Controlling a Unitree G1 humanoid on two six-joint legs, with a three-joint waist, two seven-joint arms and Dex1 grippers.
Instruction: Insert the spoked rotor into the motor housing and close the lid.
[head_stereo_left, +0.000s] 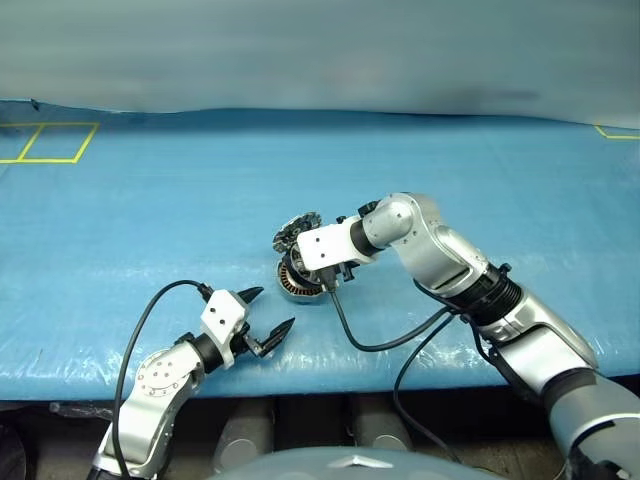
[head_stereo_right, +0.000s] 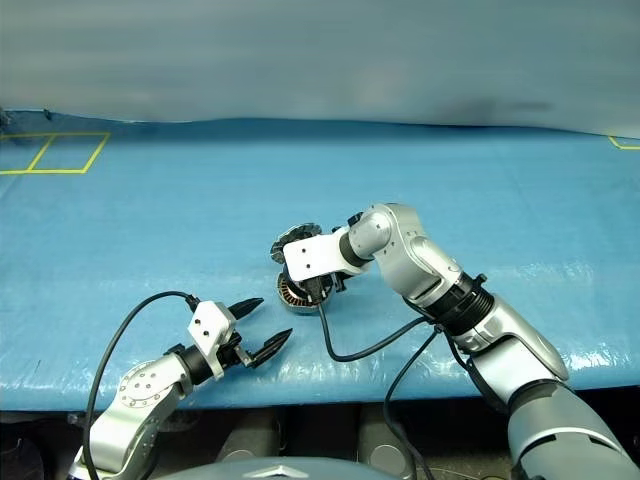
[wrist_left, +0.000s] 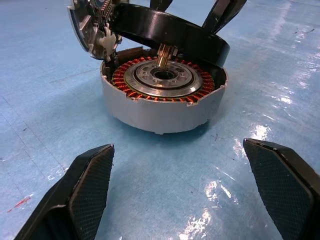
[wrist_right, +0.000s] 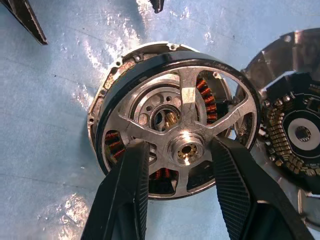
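Left tool (head_stereo_left: 268, 315): nearest, low over the blue worktop (head_stereo_left: 120, 230); fingers spread wide, nothing held; aimed at the housing, apart from it
Right tool (wrist_right: 181, 172): part closed across the hub of the spoked rotor (wrist_right: 180, 117); one finger through a gap on each side
Spoked rotor: tilted over the motor housing (wrist_left: 160, 102), not seated; looks stiff and weighty; thin spokes could bend, so hub or rim seems the safest hold; smooth metal may slip
Motor housing: on the worktop, copper windings exposed and probably fragile
Lid (wrist_right: 295, 125): open, just beyond the housing, toothed face showing
In view: rotor's shaft tip below its ring; lid's joint to the housing unclear
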